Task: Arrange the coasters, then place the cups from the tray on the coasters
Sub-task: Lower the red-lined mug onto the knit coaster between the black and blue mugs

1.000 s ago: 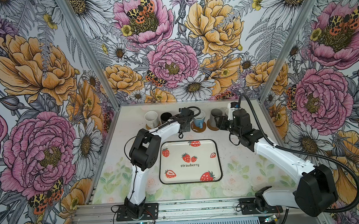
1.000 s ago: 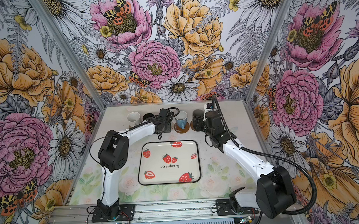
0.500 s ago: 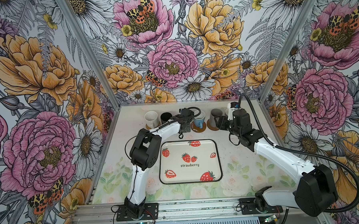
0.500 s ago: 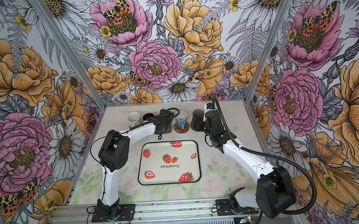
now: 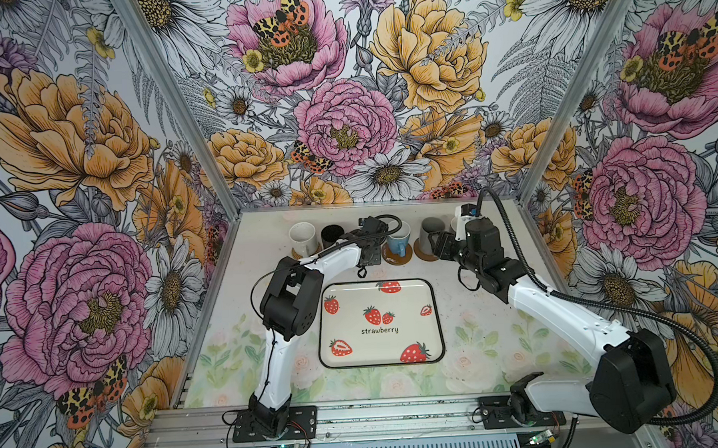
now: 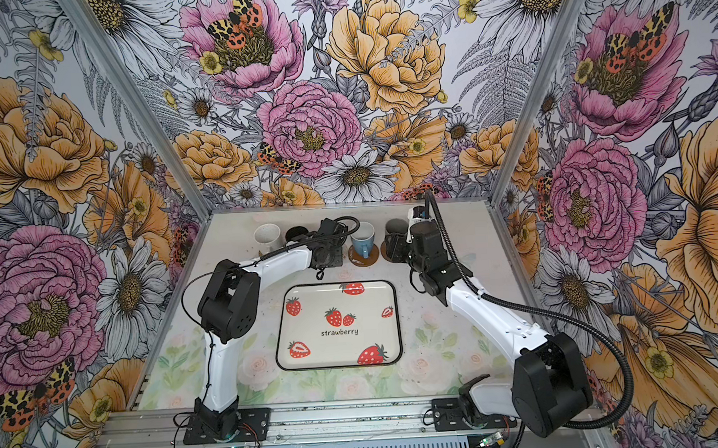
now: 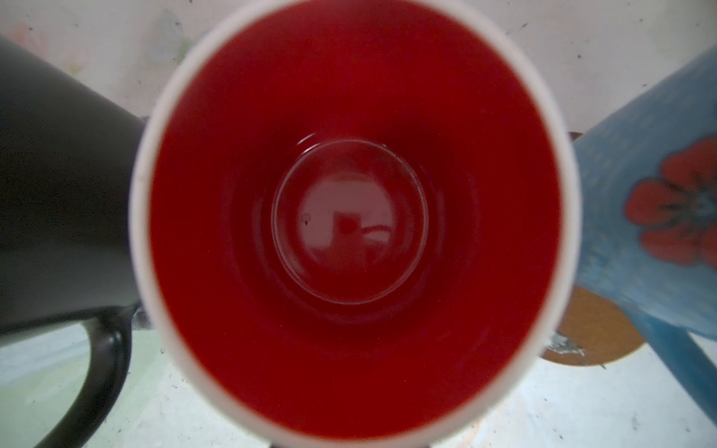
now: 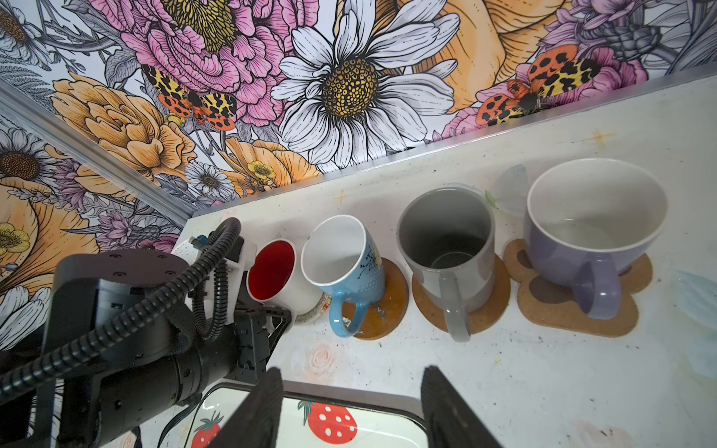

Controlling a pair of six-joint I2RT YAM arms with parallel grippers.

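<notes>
As the left gripper (image 8: 281, 316) hung over the red-lined white mug (image 7: 349, 217), all six cups stood in one row beyond the far edge of the strawberry tray (image 5: 383, 348). The white mug (image 5: 302, 238), with a tan woven coaster (image 5: 297, 252) peeping from under it, and the black mug (image 5: 332, 235) stood beyond the tray's far left corner. The red-lined mug stood next, opposite the middle of the tray's far edge. Just beside it, the light blue mug (image 8: 345, 267) sat on a brown disc coaster (image 8: 392, 306). Beyond the tray's far right corner the grey mug (image 8: 446, 248) stood on a second brown disc (image 8: 492, 306). Farther out from the tray, the lavender cup (image 8: 589, 232) rested on the paw-shaped coaster (image 8: 555, 314). The left gripper's fingers were down at the tray-facing side of the red-lined mug, but whether they were clamped on it could not be told. The right gripper (image 8: 352, 370) hung beyond the tray's far right corner, near the grey mug, its fingers (image 8: 267, 407) spread apart with nothing between them.
</notes>
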